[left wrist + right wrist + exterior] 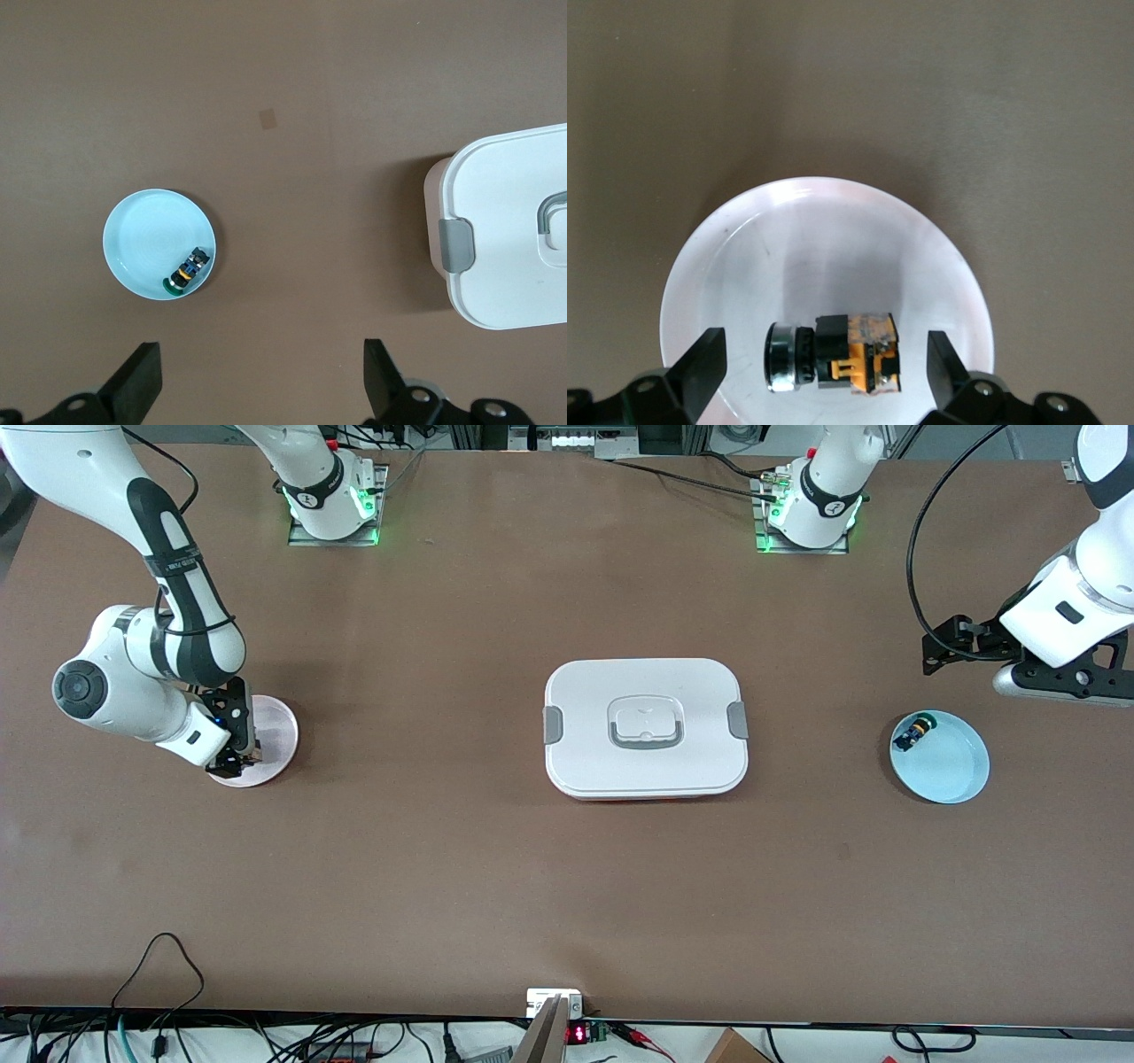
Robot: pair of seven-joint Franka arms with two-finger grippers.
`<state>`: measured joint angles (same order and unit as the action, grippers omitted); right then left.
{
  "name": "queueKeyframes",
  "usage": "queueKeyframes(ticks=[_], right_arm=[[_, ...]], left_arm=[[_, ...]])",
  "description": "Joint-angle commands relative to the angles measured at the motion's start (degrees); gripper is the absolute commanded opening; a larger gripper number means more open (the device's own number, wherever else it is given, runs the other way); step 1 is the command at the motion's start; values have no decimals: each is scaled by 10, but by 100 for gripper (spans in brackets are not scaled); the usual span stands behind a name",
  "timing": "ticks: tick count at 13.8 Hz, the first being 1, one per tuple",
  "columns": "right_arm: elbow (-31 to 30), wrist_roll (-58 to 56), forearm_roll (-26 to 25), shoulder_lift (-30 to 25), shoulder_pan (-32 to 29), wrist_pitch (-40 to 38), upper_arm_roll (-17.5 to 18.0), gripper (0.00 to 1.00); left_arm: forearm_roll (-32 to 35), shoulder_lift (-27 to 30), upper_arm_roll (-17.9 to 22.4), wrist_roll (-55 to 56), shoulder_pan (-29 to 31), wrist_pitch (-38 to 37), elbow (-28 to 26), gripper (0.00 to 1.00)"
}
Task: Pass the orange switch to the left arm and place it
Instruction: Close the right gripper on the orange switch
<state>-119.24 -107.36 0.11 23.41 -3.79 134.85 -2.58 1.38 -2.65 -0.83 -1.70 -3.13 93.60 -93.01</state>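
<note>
Looking from the front, the box (646,728) sits mid-table, the pink plate (268,741) toward the right arm's end and the blue plate (941,757) toward the left arm's end, holding a small black part (912,734). The right gripper (232,760) hangs low over the pink plate; the left gripper (952,645) waits raised near the table's edge. The left wrist view shows its fingers (140,382) spread wide, empty. The right wrist view shows the orange switch (837,354) lying on the pink plate (824,257) between parted fingers (700,367), ungrasped.
</note>
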Motion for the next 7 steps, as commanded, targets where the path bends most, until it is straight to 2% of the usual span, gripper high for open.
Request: queueKeyframes(ticks=[1, 7], right_arm=[[-11, -54, -5, -3, -15, 16, 5, 100], [-10, -62, -5, 7, -20, 34, 6, 100]], left_arm=[[-5, -7, -1, 0, -1, -3, 16, 100], [-5, -7, -1, -1, 0, -3, 16, 100]])
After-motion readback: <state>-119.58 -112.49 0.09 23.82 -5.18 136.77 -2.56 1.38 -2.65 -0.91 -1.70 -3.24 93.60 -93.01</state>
